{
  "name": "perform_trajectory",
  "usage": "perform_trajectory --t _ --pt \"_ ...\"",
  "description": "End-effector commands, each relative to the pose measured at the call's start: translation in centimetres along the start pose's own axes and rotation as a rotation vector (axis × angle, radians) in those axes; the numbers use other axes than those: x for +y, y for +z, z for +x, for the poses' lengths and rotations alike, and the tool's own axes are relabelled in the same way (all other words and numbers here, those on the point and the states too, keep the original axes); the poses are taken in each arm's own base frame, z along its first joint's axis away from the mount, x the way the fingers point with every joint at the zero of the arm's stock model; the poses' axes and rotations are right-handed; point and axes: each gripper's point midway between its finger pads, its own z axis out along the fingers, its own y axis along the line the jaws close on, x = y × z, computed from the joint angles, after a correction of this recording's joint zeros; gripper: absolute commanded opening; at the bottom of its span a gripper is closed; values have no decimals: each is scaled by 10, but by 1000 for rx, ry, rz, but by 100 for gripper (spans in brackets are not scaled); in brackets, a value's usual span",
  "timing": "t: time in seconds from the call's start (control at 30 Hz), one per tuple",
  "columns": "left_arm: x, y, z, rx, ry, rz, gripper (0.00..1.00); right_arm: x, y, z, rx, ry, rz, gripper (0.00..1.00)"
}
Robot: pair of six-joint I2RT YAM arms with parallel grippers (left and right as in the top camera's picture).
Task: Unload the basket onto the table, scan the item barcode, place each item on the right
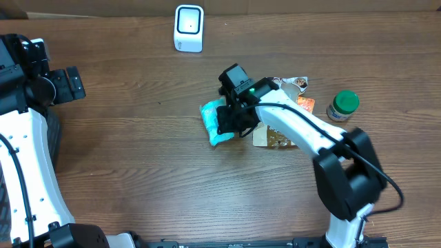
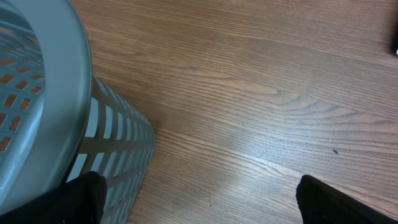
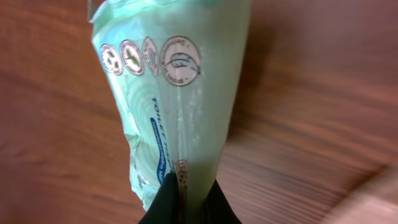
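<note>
Right gripper (image 3: 186, 200) clenching thin seam of toilet tissue pack (image 3: 168, 93), apart from scanner (image 1: 189, 27). Left gripper (image 2: 208, 202) hanging released. Risk: slick pack slipping from pinch, swinging, barcode turning away.

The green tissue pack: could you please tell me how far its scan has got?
Done: the right hand is shut on the green tissue pack. In hand: the pickup, mid-table, well short of the white scanner at the far edge. To do: carrying it there and showing its barcode, unseen in any view. The left hand stands open.
</note>
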Motion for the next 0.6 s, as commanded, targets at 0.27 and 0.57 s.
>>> perform_trajectory --t 0.27,0.57 --pt "0 0 0 1 28 -1 100 -43 -49 -23 -365 -205 812 4" --pt "0 0 0 1 27 -1 100 -28 -12 -10 -307 -394 912 4"
